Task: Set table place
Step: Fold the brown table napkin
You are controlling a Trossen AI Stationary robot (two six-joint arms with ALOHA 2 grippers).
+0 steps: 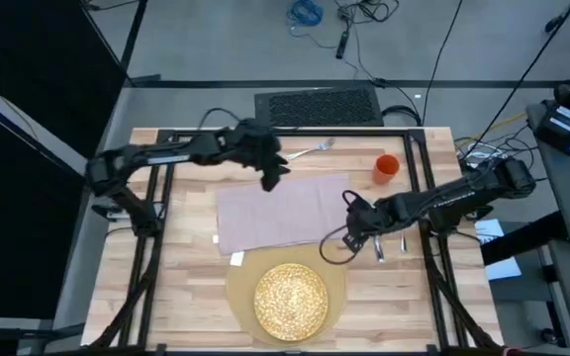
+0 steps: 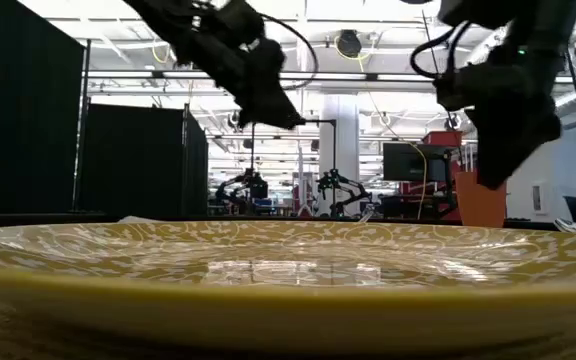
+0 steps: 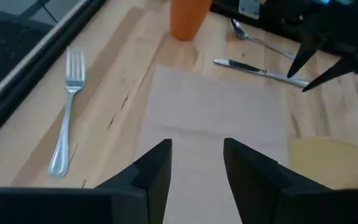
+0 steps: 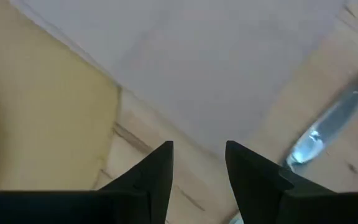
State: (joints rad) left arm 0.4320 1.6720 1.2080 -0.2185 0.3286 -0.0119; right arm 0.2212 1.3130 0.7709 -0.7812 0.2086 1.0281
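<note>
The beige napkin (image 1: 280, 213) lies flat on the table (image 1: 186, 287), its near edge beside the tan placemat (image 1: 240, 287), which bears the yellow plate (image 1: 291, 300). The fork (image 1: 310, 151) lies at the far edge and the orange cup (image 1: 387, 168) stands at the far right. The knife (image 3: 260, 70) and spoon (image 3: 253, 37) lie right of the napkin. My left gripper (image 1: 270, 176) hangs open over the napkin's far edge (image 3: 197, 168). My right gripper (image 1: 349, 235) hangs open over the napkin's near right corner (image 4: 197, 168), with the knife (image 4: 328, 130) beside it.
A black metal frame (image 1: 419, 158) rings the tabletop. A dark keyboard-like mat (image 1: 318, 105) lies beyond the far edge. Bare wood shows left of the napkin (image 1: 176, 227) and right of the placemat (image 1: 394, 297).
</note>
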